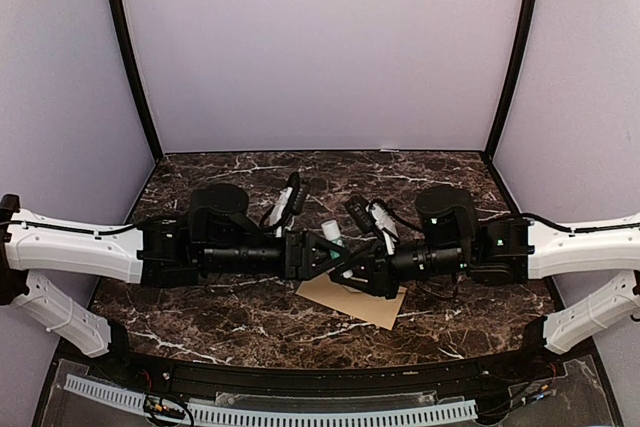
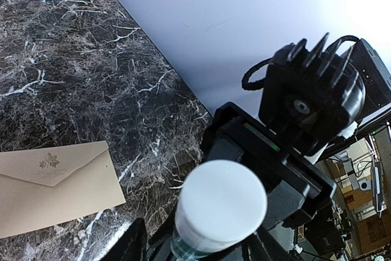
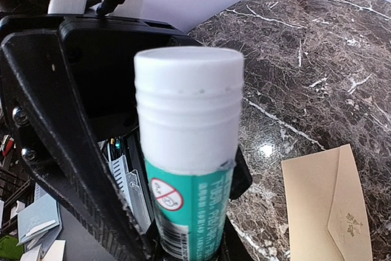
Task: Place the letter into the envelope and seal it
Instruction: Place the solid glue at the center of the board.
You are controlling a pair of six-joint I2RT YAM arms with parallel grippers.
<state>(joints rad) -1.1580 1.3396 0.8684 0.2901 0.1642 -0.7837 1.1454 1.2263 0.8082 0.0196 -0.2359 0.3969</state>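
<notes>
Envelope lies flat on the bench, near edge, just under and between the two wrists. Flap is folded down, point toward the middle. Letter not visible anywhere; prob already inside, can't confirm.

Glue stick is upright above the bench, clear of the envelope, white cap on. Right gripper: jaws narrow, clamped on the stick's lower body. Left gripper: faces the cap end-on, jaws look parted either side of it, nothing gripped.

Step, by my read: insert done, sealing underway, at the stage of handing the stick from right gripper to left. Next needs the left jaws closing on the stick's body and the right jaws opening to let it go. Then the flap has to be lifted for glue and pressed shut.

Writing: the stick has a teal label with a red no-symbol pictogram, a barcode and white characters too blurred to read. The envelope flap has a small leaf mark, no text. No brand legible.
</notes>
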